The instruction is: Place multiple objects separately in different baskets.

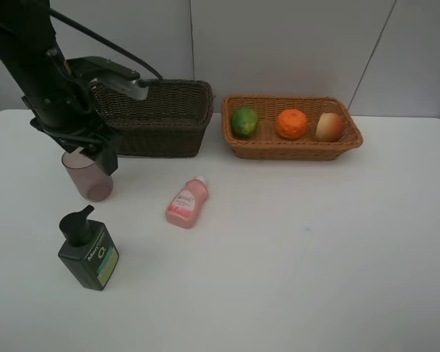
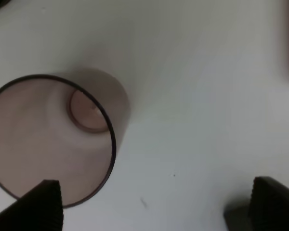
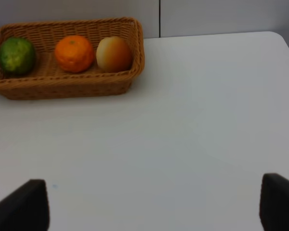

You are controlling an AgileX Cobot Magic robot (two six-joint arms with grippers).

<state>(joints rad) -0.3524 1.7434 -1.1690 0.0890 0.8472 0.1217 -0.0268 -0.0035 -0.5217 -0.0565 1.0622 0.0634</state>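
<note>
High view: the mauve cup (image 1: 88, 178) stands upright near the left edge of the surface (image 1: 301, 242), with my left jaws released just over it. Left wrist: it looks like thin, light, slippery plastic, probably crushable, so I'd pinch its rim wall gently. Right wrist: my right jaws gape, holding nothing.

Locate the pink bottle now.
In the high view, the pink bottle lies on its side on the table, left of centre, just in front of the dark basket and right of the cup and pump bottle.
</note>
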